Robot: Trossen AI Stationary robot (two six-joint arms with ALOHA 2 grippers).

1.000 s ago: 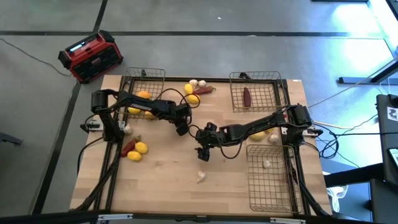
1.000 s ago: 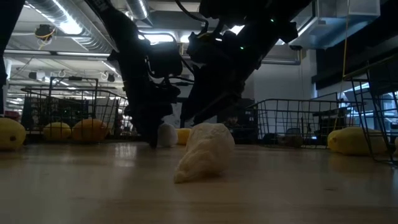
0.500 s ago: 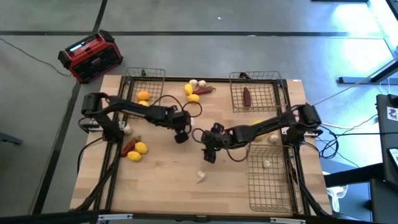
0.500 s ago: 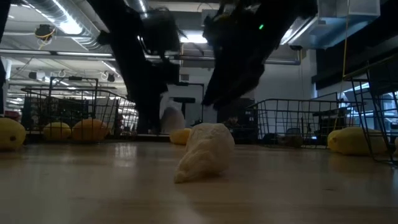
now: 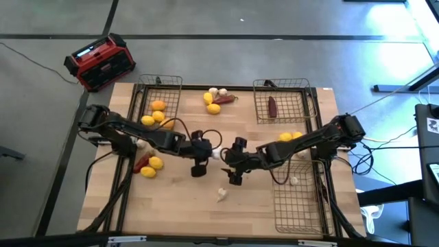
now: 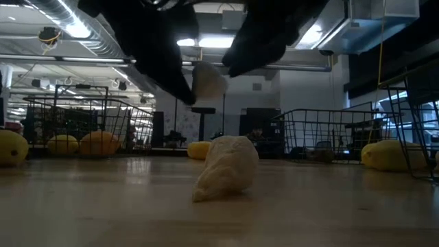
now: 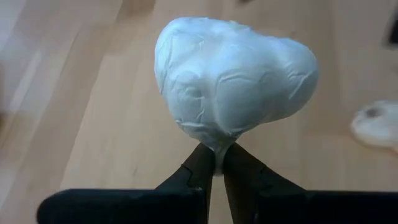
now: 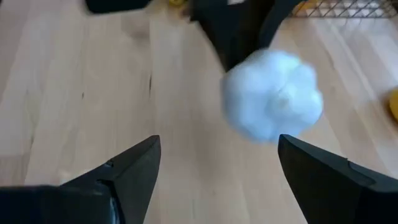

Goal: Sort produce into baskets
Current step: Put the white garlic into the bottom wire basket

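Garlic bulb (image 7: 233, 84) is up off the desk (image 5: 185, 199), mid-desk, pinched by its stem tip between the left gripper (image 5: 206, 152) fingers (image 7: 200, 167), which are pressed nearly together. A stem pinch looks like a thin hold, so it may swing. Right gripper (image 8: 217, 165) faces it with fingers (image 8: 134, 165) spread wide, holding nothing, probably lined up for a handover, since the right front basket (image 5: 302, 206) already holds a bulb. Second bulb (image 6: 223, 167) lies loose on the desk nearby.

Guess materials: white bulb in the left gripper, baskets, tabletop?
White knobbly garlic bulb: looks papery, matte, crinkled skin; possibly a replica. Pinched by its stem in the left gripper. Dark wire-mesh baskets: thin metal wire. Tabletop: light wood, visible grain, slight sheen.
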